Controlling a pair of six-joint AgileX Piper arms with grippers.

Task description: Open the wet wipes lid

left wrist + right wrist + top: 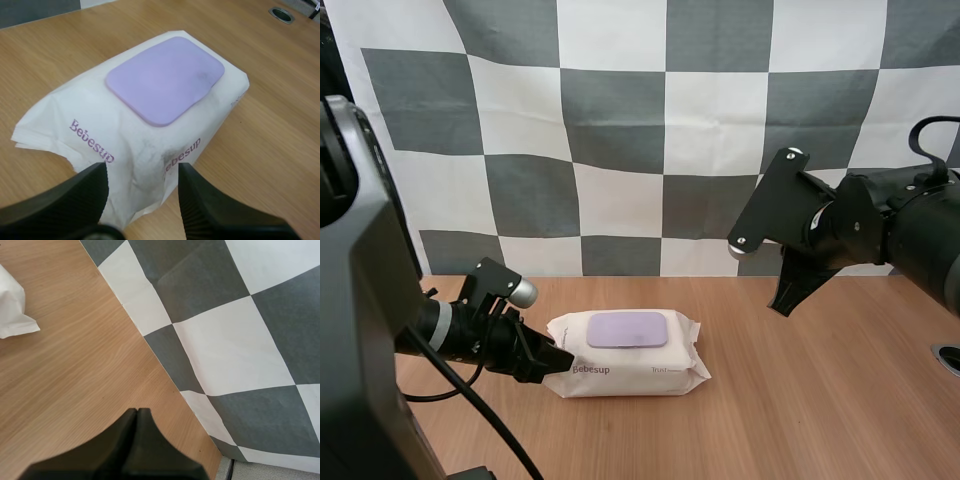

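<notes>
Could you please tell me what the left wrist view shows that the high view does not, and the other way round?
Left wrist view: the left gripper has its fingers apart, with the near end of the pack between them. High view: the right gripper hangs above the table, off to the pack's right. Both: the pack lying on the table, its lid shut.

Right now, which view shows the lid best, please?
Left wrist view: the lid lies close, whole and shut. The high view shows it smaller; the right wrist view has a corner of the pack.
</notes>
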